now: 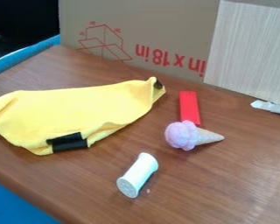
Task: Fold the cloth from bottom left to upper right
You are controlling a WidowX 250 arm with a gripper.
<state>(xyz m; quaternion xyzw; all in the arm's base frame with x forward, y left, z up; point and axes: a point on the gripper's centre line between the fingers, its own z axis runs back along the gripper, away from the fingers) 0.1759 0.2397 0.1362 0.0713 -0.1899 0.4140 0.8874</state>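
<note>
The yellow cloth [78,111] lies on the left half of the brown wooden table [206,188], wider than it is deep. Its lower edge is uneven, with loose folds toward the lower right. Two black patches [69,142] sit side by side at this lower edge. A smaller dark patch [158,84] marks the raised, crumpled upper right corner. On the left, the cloth runs up to the border of the view.
Right of the cloth are a red block [189,107] and a toy ice cream cone [188,135] close together. A white spool-shaped object [138,175] lies nearer the front. Behind stand a cardboard box [160,26] and a pale panel [253,48], with a white object [270,106] by its base.
</note>
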